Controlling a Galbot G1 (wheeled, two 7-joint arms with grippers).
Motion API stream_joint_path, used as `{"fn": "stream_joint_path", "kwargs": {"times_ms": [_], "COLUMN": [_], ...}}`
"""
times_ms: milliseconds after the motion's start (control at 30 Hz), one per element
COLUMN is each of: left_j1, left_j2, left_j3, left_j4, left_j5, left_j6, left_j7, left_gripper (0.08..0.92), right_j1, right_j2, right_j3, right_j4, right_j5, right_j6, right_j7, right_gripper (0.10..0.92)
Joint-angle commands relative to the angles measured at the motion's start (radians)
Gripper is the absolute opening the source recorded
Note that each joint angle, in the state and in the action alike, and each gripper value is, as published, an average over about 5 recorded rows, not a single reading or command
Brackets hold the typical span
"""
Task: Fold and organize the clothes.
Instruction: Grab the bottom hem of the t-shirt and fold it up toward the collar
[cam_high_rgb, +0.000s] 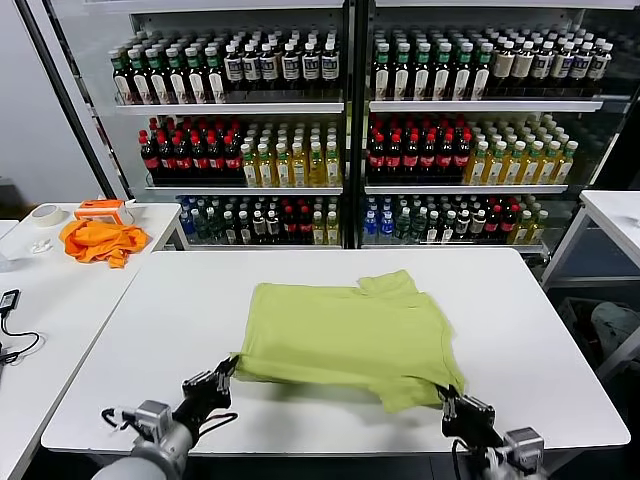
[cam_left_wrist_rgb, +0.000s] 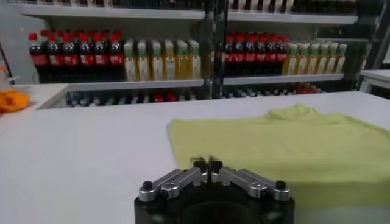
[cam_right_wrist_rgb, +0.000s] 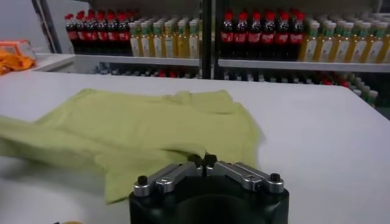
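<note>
Lime T-shirt pinched at its 2 near corners

Head view: T-shirt (cam_high_rgb: 340, 335) lies mid-tabletop (cam_high_rgb: 560, 340); left gripper (cam_high_rgb: 228, 372) and right gripper (cam_high_rgb: 447, 397) clamp its near hem. Wrist views: each gripper's jaws are together on the shirt's edge, bottle shelves (cam_left_wrist_rgb: 158, 61) beyond it.

A white table (cam_high_rgb: 560, 330) fills the foreground. Behind its far edge stands a glass-fronted drinks cooler (cam_high_rgb: 345, 120) with three shelves of bottles: dark bottles with white labels on the top shelf, red-capped dark bottles (cam_high_rgb: 190, 152) beside yellow ones (cam_high_rgb: 295, 162) on the second. A second white table (cam_high_rgb: 60, 300) sits to the left. Near its far edge lie a crumpled orange cloth (cam_high_rgb: 100, 240), a roll of tape (cam_high_rgb: 45, 213) and an orange and white object (cam_high_rgb: 104, 209), possibly a box. A black cable (cam_high_rgb: 12, 330) lies along its left edge.
</note>
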Motion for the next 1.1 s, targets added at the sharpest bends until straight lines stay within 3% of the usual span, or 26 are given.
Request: {"fn": "stream_joint_path", "kwargs": {"times_ms": [33,667,833,1100], "left_j1": [-0.226,-0.337,-0.335,-0.281], "left_j2": [-0.012,-0.056,-0.059,-0.045], "left_j3": [0.080,0.132,0.127,0.100], "left_j4": [0.234,0.489,0.496,0.391], "left_j5": [-0.001,0.047,0.050,0.002], "left_j6": [-0.017,-0.083,-0.098,-0.180], "left_j7": [0.039,0.081,0.067,0.071], "left_gripper": [0.083,0.085,0.130,0.357], "right_j1": [0.138,0.217,0.221,0.153], "right_j2": [0.021,0.071,0.076,0.039], "right_j3": [-0.047,-0.094,-0.084,-0.020], "right_j4": [-0.108,-0.221,-0.215,-0.130], "right_j5": [0.017,0.016,0.016,0.029], "right_j6": [-0.042,-0.065,-0.067,-0.091], "right_j7": [0.015,0.000,-0.004,-0.027], "right_gripper": [0.109,0.135,0.270,0.495]}}
